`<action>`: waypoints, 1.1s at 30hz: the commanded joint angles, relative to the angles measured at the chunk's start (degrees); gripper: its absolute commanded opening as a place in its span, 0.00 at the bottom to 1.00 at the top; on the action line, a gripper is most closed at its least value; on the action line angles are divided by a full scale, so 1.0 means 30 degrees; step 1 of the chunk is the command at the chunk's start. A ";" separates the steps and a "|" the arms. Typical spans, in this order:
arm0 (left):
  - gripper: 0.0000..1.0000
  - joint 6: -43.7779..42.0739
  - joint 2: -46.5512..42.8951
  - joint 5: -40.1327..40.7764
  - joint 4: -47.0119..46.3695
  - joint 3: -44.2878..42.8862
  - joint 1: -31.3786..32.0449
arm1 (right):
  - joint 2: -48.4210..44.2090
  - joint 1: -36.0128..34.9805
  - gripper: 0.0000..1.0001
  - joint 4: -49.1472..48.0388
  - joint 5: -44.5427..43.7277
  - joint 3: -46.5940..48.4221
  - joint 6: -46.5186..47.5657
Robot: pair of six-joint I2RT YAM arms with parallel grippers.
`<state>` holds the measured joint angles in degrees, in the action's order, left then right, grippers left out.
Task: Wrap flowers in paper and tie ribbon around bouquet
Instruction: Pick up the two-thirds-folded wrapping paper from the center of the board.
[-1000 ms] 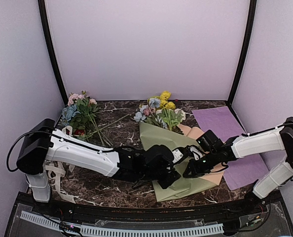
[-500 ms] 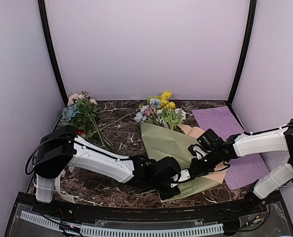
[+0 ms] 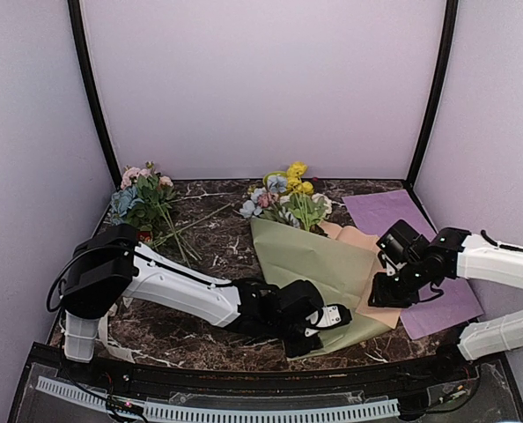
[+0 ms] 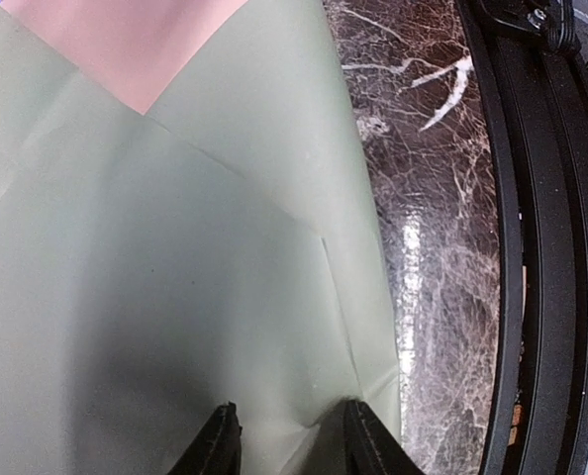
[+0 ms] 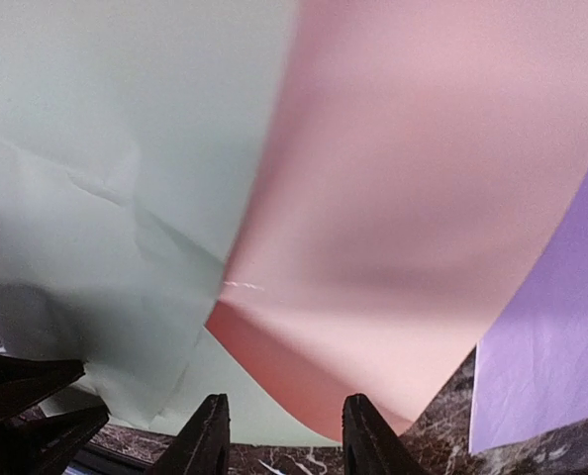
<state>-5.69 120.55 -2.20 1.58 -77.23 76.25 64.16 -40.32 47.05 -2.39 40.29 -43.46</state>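
Dark marbled bench [image 3: 200, 256], lilac walls [image 3: 261, 88]. I log: sage and peach paper [image 3: 319, 260] centre-right, flowers [image 3: 288, 198] at its far end. Left fingers [image 4: 220, 450] spread over it; right fingers [image 5: 207, 440] spread at its peach edge.

A dark brown marble tabletop [image 3: 217, 247] veined with white fills the floor of a small booth, closed in by plain pale lilac walls [image 3: 261, 88]. Two curved black posts [image 3: 90, 97] rise at the back corners, a black rail [image 3: 244, 381] edges the front, and the light is soft and even.
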 commanded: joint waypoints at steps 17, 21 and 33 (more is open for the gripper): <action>0.37 -0.1751 0.1190 -0.1117 -0.0160 -0.1270 0.0103 | -0.1065 -0.0155 0.45 -0.1716 0.4451 -0.4636 -0.9401; 0.37 -0.2028 0.1205 -0.1421 -0.0484 -0.1409 0.0076 | -0.1921 -0.0156 0.49 -0.0500 0.4038 -0.4841 -1.0405; 0.37 -0.2010 0.1576 -0.3111 -0.1497 -0.1874 -0.0488 | -0.1395 -0.0097 0.50 -0.2466 0.4048 -0.5279 -1.0935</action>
<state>-11.07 124.68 -8.58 -2.48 -81.25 75.26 56.27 -40.49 42.98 9.98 24.58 -76.93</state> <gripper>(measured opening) 0.374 0.527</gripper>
